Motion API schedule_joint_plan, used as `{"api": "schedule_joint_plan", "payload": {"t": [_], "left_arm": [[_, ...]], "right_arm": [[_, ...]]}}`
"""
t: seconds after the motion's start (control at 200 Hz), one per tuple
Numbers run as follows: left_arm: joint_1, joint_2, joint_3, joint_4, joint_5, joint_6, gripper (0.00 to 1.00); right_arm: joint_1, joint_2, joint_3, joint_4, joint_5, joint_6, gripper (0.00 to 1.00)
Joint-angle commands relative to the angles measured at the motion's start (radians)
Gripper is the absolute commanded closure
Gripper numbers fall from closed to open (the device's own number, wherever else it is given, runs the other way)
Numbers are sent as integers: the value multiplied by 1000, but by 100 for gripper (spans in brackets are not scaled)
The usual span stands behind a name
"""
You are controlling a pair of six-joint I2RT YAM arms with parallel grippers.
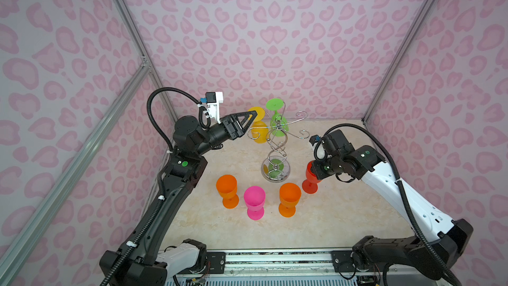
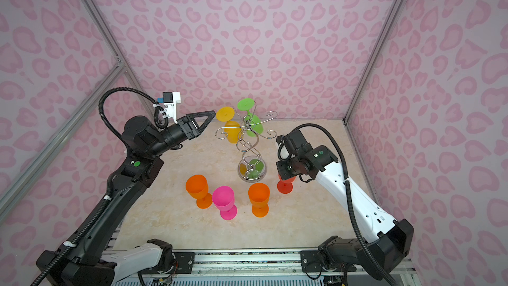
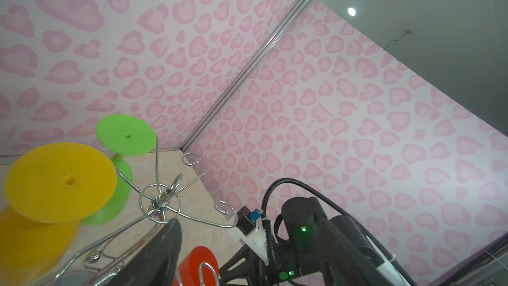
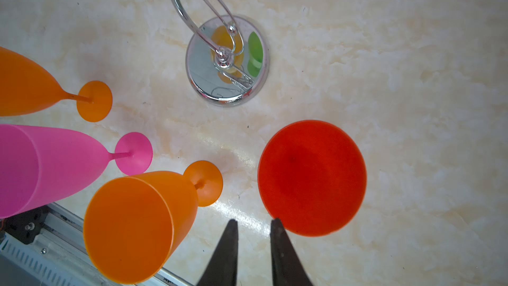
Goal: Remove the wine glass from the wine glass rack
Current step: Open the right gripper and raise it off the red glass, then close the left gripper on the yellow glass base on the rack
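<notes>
Three walls (image 1: 275,37) printed with pink hearts close in a cream marbled counter (image 1: 343,215). A grey metal rail (image 1: 275,260) runs along its near edge. Two arms rise from that rail. The left arm (image 1: 176,188) stretches toward the back, and the right arm (image 1: 398,193) bends over the counter's right half. Each shows small round green marks at its joints; any lettering is too small to read.

The wine glass rack (image 1: 275,174) stands mid-counter on its mirrored base, with its curled hooks spread at the top. Two glasses hang from it upside down on the far left side: the yellow wine glass (image 2: 232,132) and, just behind it, the green wine glass (image 2: 245,104).

Four glasses stand upright in front of the rack: an orange glass (image 1: 226,185), a pink glass (image 1: 255,198), a second orange glass (image 1: 290,193) and a red glass (image 4: 312,177). In both top views the right arm's wrist partly covers the red one.

The left tool (image 2: 211,114) is level with the yellow glass's foot, just beside it but apart. Its jaws are wide and hold nothing, and the rack's hooks spread just past it. The right tool (image 4: 254,225) points down. Bare counter shows through the narrow gap between its fingertips, so it grips nothing, and one fingertip sits at the red glass's rim.
</notes>
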Motion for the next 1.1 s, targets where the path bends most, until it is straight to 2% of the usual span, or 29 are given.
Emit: {"api": "schedule_joint_plan", "payload": {"t": [0.0, 0.2, 0.655, 1.095], "left_arm": [[28, 12, 7, 16, -11, -12, 19], [76, 38, 1, 16, -13, -21, 19], [125, 194, 18, 27, 24, -72, 21], [124, 338, 51, 45, 96, -103, 32]], "right_arm": [[-33, -48, -12, 43, -8, 31, 77], [-141, -138, -35, 73, -94, 52, 76], [-244, -275, -83, 232, -51, 109, 74], [-354, -319, -133, 298, -101, 156, 72]]}}
